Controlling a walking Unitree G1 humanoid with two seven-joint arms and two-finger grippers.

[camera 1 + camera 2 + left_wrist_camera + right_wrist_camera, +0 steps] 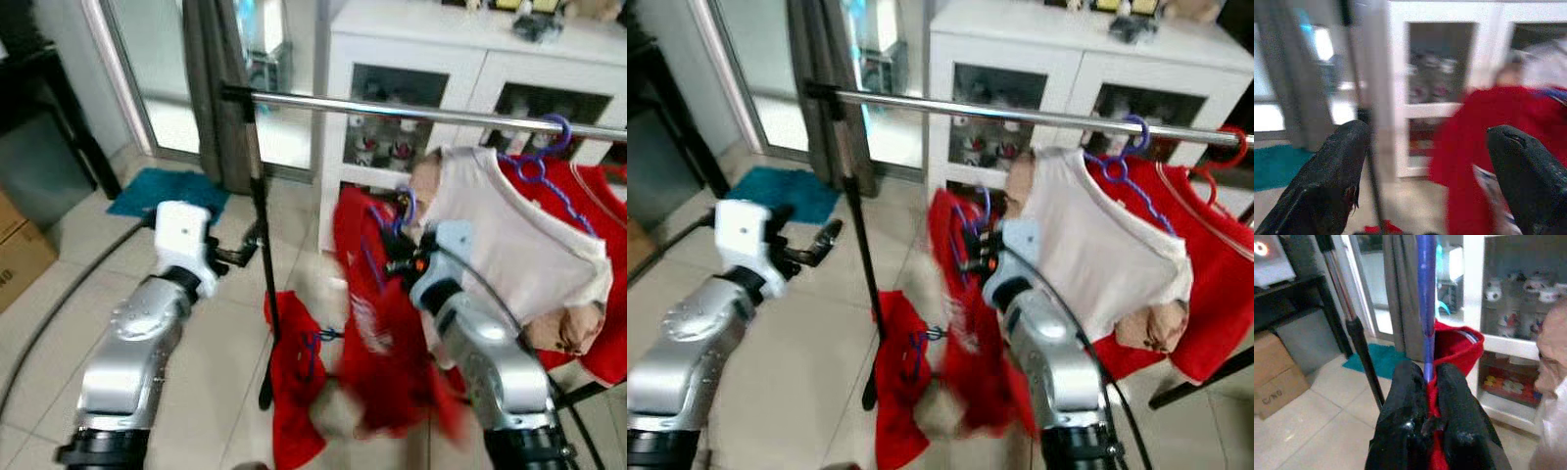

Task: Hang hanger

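My right gripper is shut on a purple hanger that carries a red garment. It holds them below the silver rail, just left of a white shirt on another purple hanger. The hanger's hook sits under the rail, apart from it. My left gripper is open with nothing between its fingers. It hovers beside the rack's black upright pole, at about mid height.
A red shirt hangs at the rail's right end. More red cloth drapes near the pole's foot. A white cabinet stands behind the rack. A teal mat and a cardboard box lie to the left.
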